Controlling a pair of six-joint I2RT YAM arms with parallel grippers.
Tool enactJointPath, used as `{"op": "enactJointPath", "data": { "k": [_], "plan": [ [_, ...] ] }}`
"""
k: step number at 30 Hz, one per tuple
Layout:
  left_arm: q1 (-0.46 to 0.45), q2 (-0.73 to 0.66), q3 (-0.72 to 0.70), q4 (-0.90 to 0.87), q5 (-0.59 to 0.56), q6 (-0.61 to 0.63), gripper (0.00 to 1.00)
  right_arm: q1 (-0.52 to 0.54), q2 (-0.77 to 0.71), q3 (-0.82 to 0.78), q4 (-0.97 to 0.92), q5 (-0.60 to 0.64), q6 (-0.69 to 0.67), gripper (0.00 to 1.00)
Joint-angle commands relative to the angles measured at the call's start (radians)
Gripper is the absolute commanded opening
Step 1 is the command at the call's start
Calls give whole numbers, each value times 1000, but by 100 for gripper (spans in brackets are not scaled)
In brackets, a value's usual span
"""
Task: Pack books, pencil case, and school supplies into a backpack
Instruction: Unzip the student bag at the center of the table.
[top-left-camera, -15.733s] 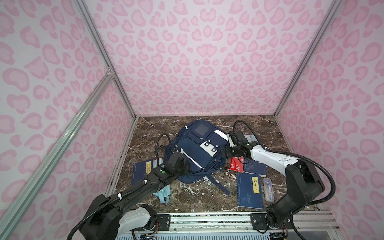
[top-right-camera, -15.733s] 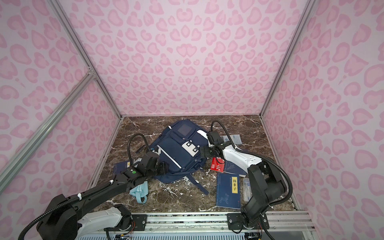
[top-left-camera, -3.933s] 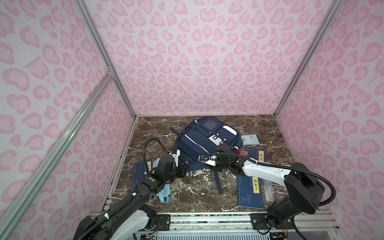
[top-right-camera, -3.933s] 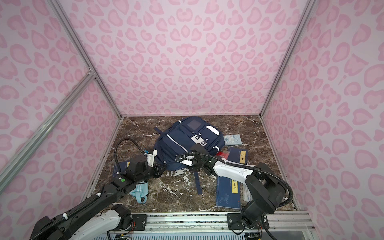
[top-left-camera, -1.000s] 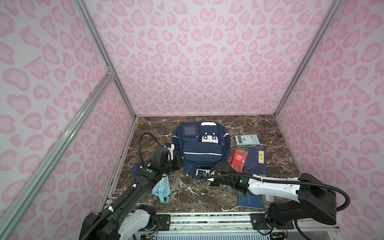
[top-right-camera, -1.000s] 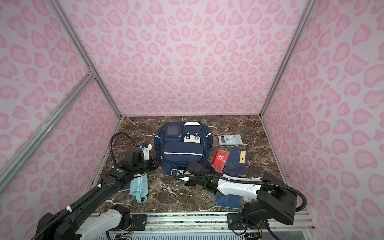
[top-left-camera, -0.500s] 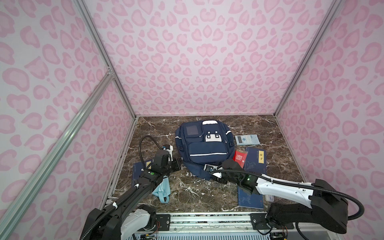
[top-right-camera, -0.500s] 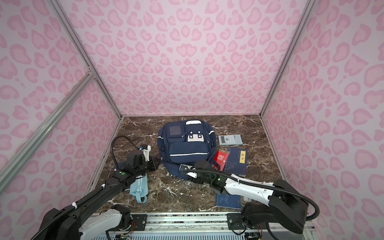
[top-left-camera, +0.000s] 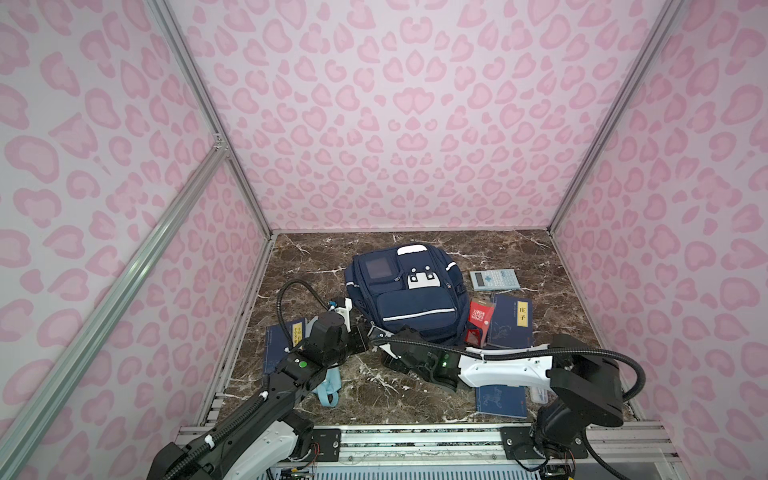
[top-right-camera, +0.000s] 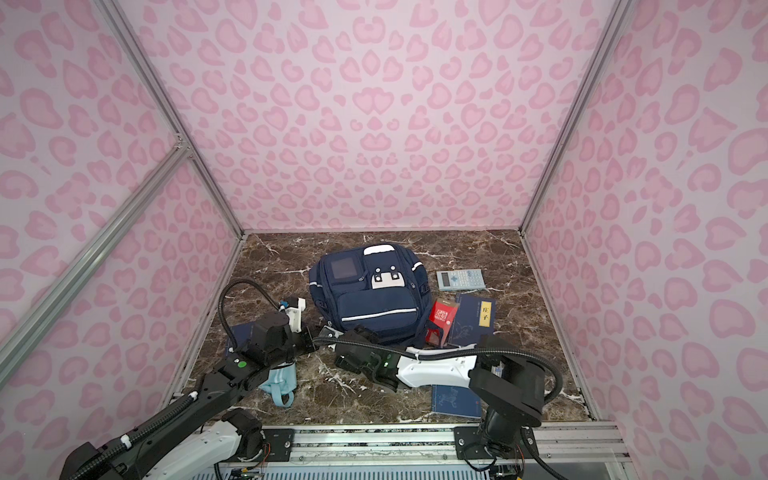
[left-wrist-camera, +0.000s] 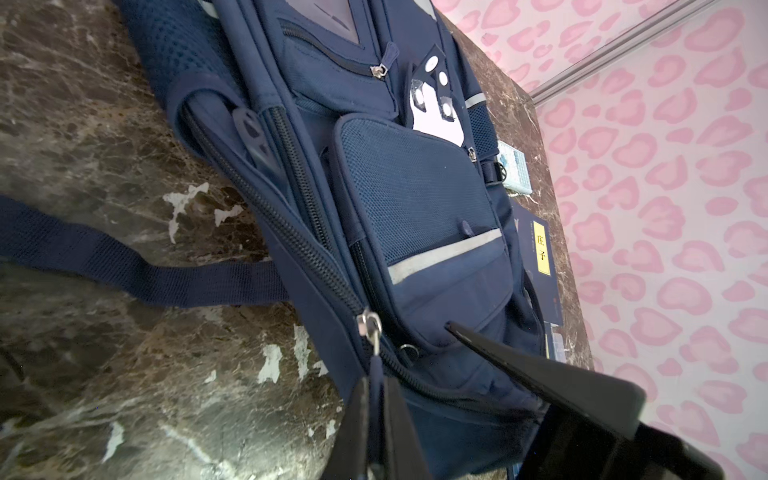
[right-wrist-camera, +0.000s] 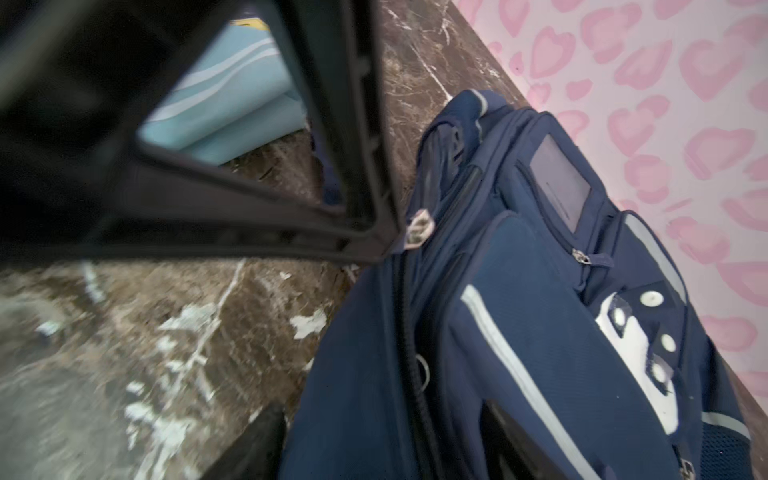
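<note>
Thin dark-blue softcover book (top-left-camera: 505, 330): vertical yellow label (top-left-camera: 523, 314), black characters 庄子, legible in both top views and the left wrist view. Second dark-blue softcover book (top-left-camera: 276, 351): small yellow label (top-left-camera: 297, 334), characters too small to read. Flat red pack (top-left-camera: 480, 313): white square print, unreadable.

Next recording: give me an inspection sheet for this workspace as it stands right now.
Surface: brown marbled tabletop, white veins.
Job's things: backpack lies front up; calculator, red pack, left book, right book, near book, pencil case and clear ruler pack all lie outside it.
Clutter: nothing seen.
Grippers: left gripper shut on the zipper pull; right gripper open, jaws astride the backpack's near edge.
Cables: black cable loops over the left arm and the right arm.
Surroundings: pink heart-print walls, aluminium frame, front rail.
</note>
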Motion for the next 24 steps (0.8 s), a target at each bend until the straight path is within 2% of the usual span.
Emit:
{"op": "enactJointPath", "data": {
  "k": [1,4,5,9,12,13,16,18,21,24],
  "plan": [
    [3,-3,0,43,-13,-8,3,5,43,18,51,133,29,34],
    [75,3,32,10,-20,34,3,12,40,-34,72,81,-24,3],
    [107,8,45,4,-17,52,3,12,33,-52,73,50,-51,0],
    [147,57,120,-85,-208,157,3,10,-38,-115,61,-39,-182,0],
    [223,140,123,-5,-124,155,3,6,-117,-183,78,-126,-284,0],
    [233,170,131,12,-127,159,3,3,-147,-210,93,-144,-309,0],
    [250,232,155,29,-84,163,3,-32,-205,-258,107,-180,-313,0],
    [237,215,135,63,-48,156,3,-50,-224,-257,80,-186,-302,0],
    [258,213,136,5,-161,190,3,-67,-261,-295,86,-171,-307,0],
    [319,280,125,49,-158,202,3,-98,-311,-352,117,-211,-318,0]
  ]
}}
